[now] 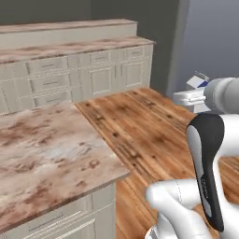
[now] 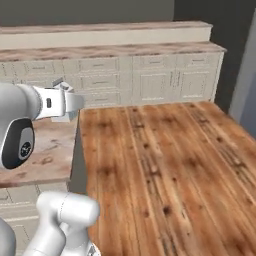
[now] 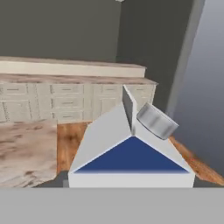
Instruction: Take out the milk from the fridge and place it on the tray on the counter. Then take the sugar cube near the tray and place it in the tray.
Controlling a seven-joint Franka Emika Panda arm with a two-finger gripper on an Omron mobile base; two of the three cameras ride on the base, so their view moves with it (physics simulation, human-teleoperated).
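Over the wood floor, off the counter's near corner: arm is carrying the milk in the air, clear of every surface.
milk (image 3: 131,148): white carton, blue band, gabled top with a grey round cap on one slope. Hand view has it right in front of the camera, upright relative to the hand. Left base view shows its top (image 1: 198,83) poking out just past the end of the arm, at the right edge. Right base view shows a sliver of it (image 2: 62,85) at the end of the wrist, at the left.
gripper (image 1: 192,97): clamped on the milk, jaws set wide across the carton body. Fingertips themselves are hidden behind the carton in the hand view; contact points cannot be made out.
counter (image 1: 46,154): beige-brown marbled top over cream cabinets. Near corner sits at mid-frame in the left base view. Milk is off past its right edge, not over it as far as the left base view shows; right base view puts the carton near the counter's (image 2: 47,145) far right corner, exact overlap cannot be told.
back cabinets (image 2: 150,75): second run of cream drawers and doors with the same marbled top along the far wall, with a raised ledge behind it.
floor (image 2: 165,170): brown wood planks, between the counter and the back cabinets.
wall (image 3: 210,87): grey-blue panel to the right of the carton in the hand view.
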